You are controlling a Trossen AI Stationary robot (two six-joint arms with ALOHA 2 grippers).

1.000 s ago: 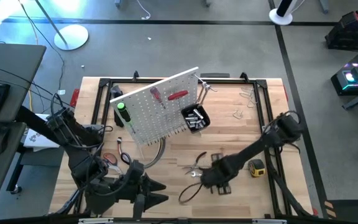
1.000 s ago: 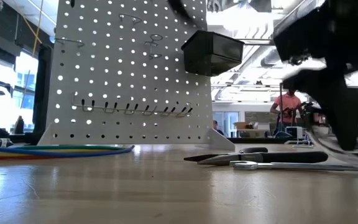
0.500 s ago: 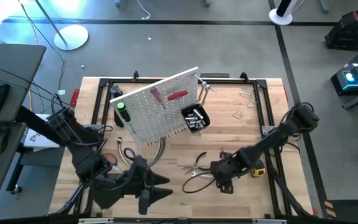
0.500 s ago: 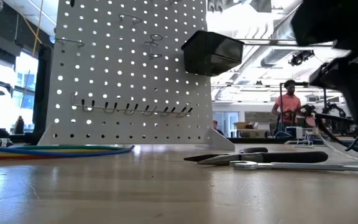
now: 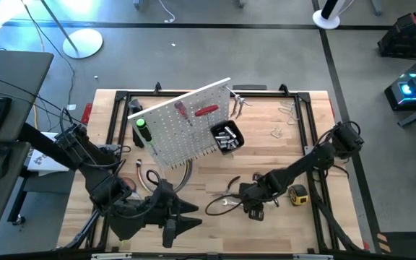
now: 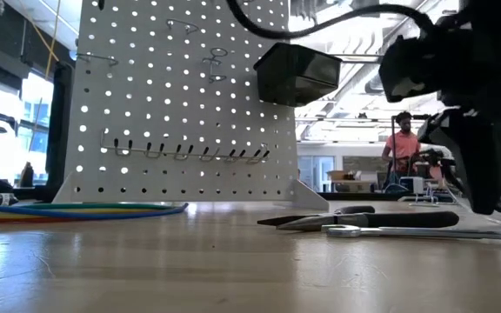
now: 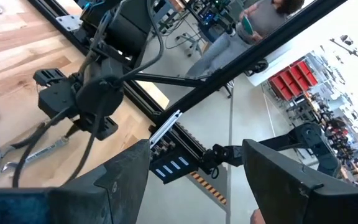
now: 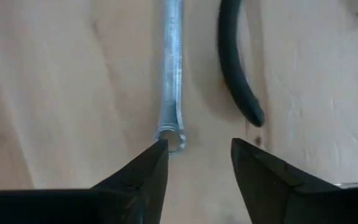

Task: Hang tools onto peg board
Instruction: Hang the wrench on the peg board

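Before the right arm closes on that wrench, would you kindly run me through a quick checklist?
1. Right gripper over the wrench's ring end: ok.
2. Wrench between the fingers: not ok, its end lies just beyond the tips.
3. Fingers apart: ok.
4. Pliers handle clear of the grip: ok, it lies beside the wrench.
5. Left gripper out of the way: ok, open, off the table's near edge.
6. Free hook on the peg board: ok.

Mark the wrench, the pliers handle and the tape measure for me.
wrench (image 8: 170, 74): right wrist view, on the silver shaft above its ring end.
pliers handle (image 8: 232, 68): right wrist view, on the curved black grip.
tape measure (image 5: 297, 193): high view, on its yellow case.
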